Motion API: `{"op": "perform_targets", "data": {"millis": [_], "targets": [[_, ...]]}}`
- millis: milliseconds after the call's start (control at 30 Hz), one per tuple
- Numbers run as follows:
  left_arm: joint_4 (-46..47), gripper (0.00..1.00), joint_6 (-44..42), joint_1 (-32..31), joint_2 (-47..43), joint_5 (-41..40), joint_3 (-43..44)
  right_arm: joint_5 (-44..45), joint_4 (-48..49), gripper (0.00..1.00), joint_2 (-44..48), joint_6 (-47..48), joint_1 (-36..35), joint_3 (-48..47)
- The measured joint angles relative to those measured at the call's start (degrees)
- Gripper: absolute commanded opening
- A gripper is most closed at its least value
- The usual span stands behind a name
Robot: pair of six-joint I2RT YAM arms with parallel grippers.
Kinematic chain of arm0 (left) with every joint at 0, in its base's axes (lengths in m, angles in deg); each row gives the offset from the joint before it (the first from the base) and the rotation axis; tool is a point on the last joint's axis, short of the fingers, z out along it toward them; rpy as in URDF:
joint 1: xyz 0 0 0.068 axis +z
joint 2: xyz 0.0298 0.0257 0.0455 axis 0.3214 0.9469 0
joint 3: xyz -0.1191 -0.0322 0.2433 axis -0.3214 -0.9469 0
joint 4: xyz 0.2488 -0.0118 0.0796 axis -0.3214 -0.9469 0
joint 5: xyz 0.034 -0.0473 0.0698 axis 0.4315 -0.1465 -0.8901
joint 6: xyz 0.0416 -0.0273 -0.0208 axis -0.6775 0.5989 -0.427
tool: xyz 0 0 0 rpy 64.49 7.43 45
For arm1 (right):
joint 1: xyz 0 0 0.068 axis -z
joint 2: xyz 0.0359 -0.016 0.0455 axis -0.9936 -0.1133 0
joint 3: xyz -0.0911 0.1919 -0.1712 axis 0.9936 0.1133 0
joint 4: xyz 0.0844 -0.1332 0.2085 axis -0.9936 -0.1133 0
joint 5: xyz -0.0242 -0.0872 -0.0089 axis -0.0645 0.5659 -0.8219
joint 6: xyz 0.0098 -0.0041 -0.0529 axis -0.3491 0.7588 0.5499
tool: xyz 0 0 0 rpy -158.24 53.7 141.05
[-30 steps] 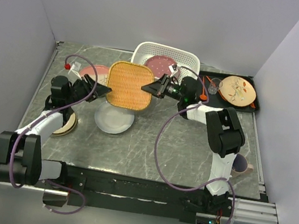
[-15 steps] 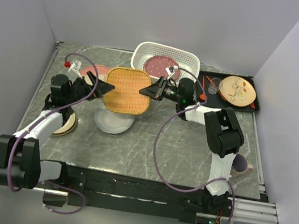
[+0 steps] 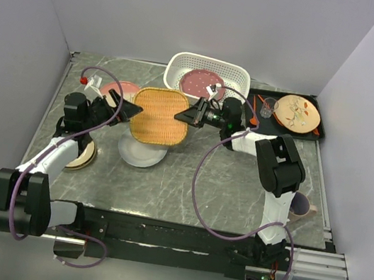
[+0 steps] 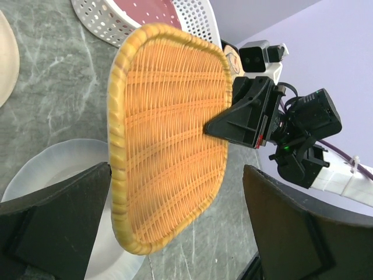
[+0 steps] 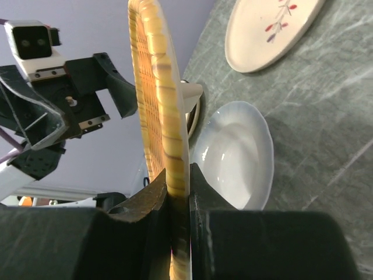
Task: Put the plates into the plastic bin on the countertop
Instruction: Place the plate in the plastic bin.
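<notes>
The orange rounded-square woven plate hangs tilted above the countertop. My right gripper is shut on its right rim, which shows pinched between the jaws in the right wrist view. My left gripper is open at the plate's left rim; in the left wrist view the plate sits between the spread fingers. The white plastic bin stands behind with a speckled pink plate inside. A white plate lies under the held plate.
A pale plate with a sprig lies at the back left and a tan brown-rimmed plate under the left arm. A black tray at the right holds a cream plate with red-orange marks and a glass. Walls enclose three sides.
The orange plate has come slightly lower and nearer, with my right gripper following it down. My left gripper stays at the plate's left rim.
</notes>
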Motion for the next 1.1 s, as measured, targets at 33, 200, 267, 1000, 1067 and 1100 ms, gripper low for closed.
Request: {"op": "perform_targets", "data": {"millis": [33,200,267,1000,1067,1100], "targets": [[-0.1,0.99,-0.2,0.0,0.0,-0.2,0.0,0.0,-0.8,0.00,0.0,0.5,0.0,-0.1],[-1.2,0.99,-0.8,0.0,0.0,-0.9,0.4,0.7,-5.6,0.00,0.0,2.8,0.1,-0.9],[-1.3,0.99,-1.2,0.0,0.0,-1.0,0.6,1.5,-7.8,0.00,0.0,3.8,0.3,-1.7],[-1.3,0.99,-3.1,0.0,0.3,-1.9,0.7,10.8,-34.8,0.00,-6.2,13.3,5.9,-26.6],[-1.2,0.99,-3.2,0.0,0.7,-1.8,0.7,11.6,-36.2,0.00,-6.8,13.6,6.5,-27.4],[-1.2,0.99,-3.2,0.0,0.9,-1.8,0.7,11.9,-36.9,0.00,-7.0,13.9,6.9,-27.7]]}}
